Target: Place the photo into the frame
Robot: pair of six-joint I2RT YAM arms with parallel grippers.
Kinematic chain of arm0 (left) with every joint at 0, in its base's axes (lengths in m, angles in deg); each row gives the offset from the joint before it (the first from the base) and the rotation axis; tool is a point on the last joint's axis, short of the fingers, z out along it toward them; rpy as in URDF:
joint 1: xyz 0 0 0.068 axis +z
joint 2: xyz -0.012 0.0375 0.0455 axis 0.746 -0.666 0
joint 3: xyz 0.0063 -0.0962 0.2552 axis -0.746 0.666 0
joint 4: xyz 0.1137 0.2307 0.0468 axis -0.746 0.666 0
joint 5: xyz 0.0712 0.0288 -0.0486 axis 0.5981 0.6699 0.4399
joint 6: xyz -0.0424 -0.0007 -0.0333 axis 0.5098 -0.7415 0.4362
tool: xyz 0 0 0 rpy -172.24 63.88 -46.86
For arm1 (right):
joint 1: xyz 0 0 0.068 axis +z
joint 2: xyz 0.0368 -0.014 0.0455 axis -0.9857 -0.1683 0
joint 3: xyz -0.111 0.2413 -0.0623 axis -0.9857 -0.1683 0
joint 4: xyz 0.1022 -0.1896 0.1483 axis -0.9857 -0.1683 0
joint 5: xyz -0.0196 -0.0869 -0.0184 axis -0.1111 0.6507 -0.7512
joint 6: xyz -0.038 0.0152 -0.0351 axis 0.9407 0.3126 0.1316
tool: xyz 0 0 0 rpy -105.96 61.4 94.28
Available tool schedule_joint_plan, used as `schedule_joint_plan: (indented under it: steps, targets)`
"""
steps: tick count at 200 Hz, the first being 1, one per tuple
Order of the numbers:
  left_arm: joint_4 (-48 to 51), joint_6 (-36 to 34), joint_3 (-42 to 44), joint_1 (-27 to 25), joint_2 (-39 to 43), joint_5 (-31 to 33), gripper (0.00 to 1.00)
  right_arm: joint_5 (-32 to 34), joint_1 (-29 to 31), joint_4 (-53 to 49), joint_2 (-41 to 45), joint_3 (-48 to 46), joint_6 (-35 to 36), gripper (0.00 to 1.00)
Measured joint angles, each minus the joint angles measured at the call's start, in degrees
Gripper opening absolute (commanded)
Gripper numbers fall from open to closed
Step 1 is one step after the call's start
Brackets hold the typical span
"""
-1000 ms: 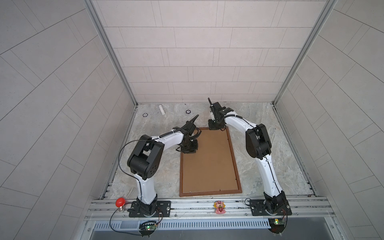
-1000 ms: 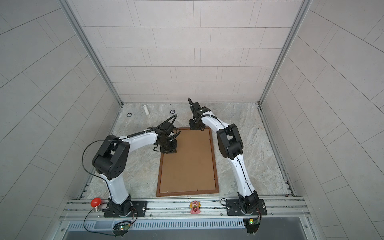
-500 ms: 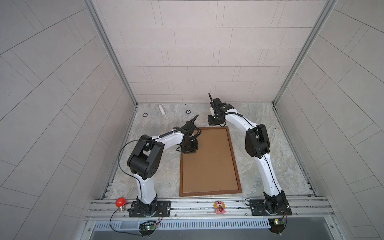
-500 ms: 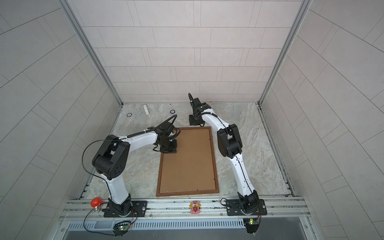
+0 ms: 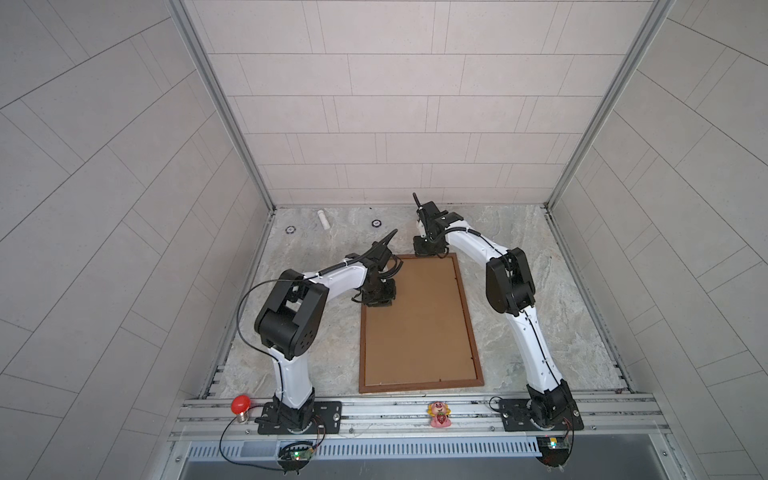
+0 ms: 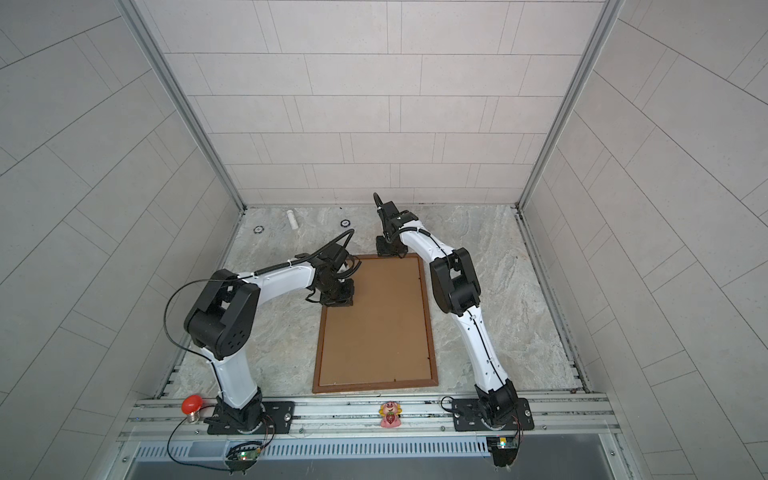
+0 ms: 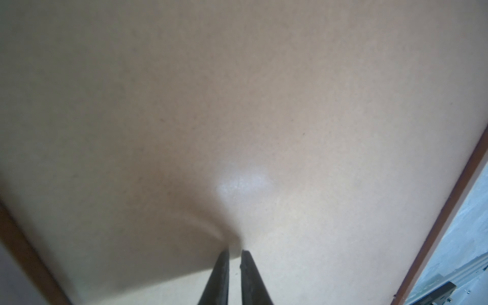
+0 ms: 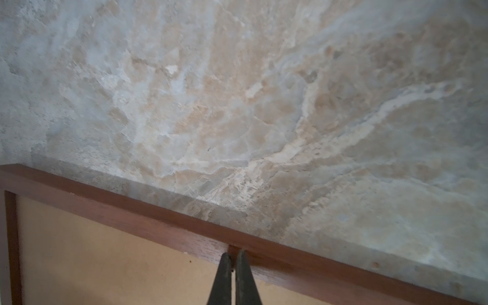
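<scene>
Marbled worktop (image 5: 519,316) in tiled booth. Frame (image 5: 465,316) lies face down, brown backing board (image 5: 415,324) seated inside; photo unseen, presumably beneath. Left gripper (image 7: 235,253) nearly closed, empty, pressing board's far-left part. Right gripper (image 8: 233,257) closed, empty, at frame's far rail. Judged step: securing backing. Next: press tabs, firmly.

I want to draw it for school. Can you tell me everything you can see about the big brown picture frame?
The thin dark-brown wooden rectangular picture frame lies flat on the marbled grey-beige tabletop, long sides running front to back. A plain tan cardboard backing board fills it. The left tool, nearly closed, presses the board near the far left corner. The right tool, shut, rests its tips at the far rail's inner edge.
</scene>
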Motion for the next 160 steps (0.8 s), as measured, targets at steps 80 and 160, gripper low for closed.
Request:
schedule_joint_plan:
  steps: [80,160]
  targets:
    - [0.0,0.0,0.0,0.0,0.0,0.02,0.16,1.4,0.22,-0.61,-0.17,0.31,0.33,0.0]
    - [0.0,0.0,0.0,0.0,0.0,0.0,0.16,2.34,0.24,-0.74,-0.17,0.35,1.25,0.0]
